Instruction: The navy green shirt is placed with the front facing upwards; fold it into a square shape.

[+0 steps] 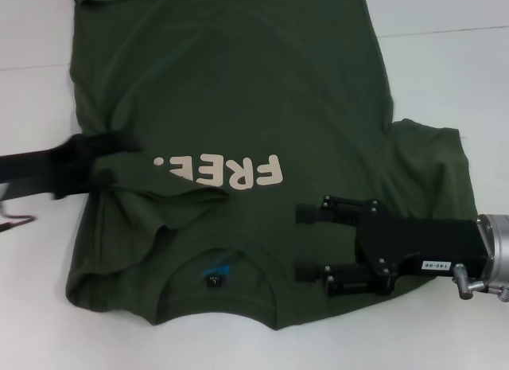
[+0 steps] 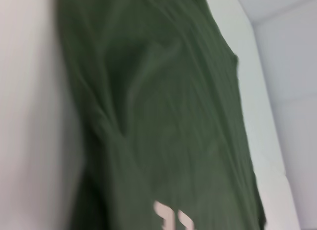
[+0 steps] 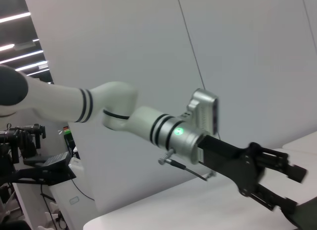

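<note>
Spread front-up over the white table (image 1: 445, 75): the navy green shirt (image 1: 238, 99), cream "FREE!" print (image 1: 223, 171) across the chest, ribbed collar (image 1: 219, 262) at the near edge with a small blue-and-black label (image 1: 215, 274) inside. Near the print's "!" end, at the shirt's side: the left gripper (image 1: 107, 151), open over a bunched fold of the fabric, wrinkles running from that spot toward the collar. Seen from the left wrist, creased green cloth, a corner of the print and white table on both sides. Beyond the print's "F" end, beside the collar: the right gripper (image 1: 306, 243), hovering over the shoulder area, fingers (image 1: 310, 213) spread apart, nothing between them. By that gripper, a sleeve (image 1: 433, 167) lying out flat on the table.
</note>
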Controlling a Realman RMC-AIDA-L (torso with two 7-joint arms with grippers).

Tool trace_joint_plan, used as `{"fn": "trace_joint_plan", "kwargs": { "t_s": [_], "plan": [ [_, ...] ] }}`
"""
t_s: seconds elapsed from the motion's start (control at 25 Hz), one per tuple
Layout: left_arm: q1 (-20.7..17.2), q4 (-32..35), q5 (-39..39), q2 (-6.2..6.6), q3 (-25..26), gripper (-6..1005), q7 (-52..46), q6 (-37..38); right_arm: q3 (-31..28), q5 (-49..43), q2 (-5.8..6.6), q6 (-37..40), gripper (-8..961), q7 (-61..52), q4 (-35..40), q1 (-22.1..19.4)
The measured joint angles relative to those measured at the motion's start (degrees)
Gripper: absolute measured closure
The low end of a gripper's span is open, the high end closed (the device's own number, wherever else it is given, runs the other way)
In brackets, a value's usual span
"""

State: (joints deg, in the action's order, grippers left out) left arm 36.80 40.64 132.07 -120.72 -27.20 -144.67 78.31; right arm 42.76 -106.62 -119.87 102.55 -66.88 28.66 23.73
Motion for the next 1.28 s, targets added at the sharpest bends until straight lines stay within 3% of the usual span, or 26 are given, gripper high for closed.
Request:
{"fn": "trace_joint_plan", "kwargs": {
  "t_s": [0.36, 0.96, 1.28],
  "plan": [
    [-4.1, 3.9, 0.6, 0.58, 0.2, 139, -2.1, -1.6, -0.1, 0.0, 0.0, -0.1, 58, 0.0, 0.0, 0.3],
    [-0.8, -3.1, 2.4, 1.1, -0.2, 140, -1.6, -6.9, 0.0, 0.0, 0.05, -0.1, 58, 0.0, 0.0, -0.1],
    [-0.3, -4.6, 2.4, 1.2, -1.5, 200, -1.6, -9.4, -0.1, 0.0, 0.09, -0.1, 57, 0.0, 0.0, -0.2]
  ]
}}
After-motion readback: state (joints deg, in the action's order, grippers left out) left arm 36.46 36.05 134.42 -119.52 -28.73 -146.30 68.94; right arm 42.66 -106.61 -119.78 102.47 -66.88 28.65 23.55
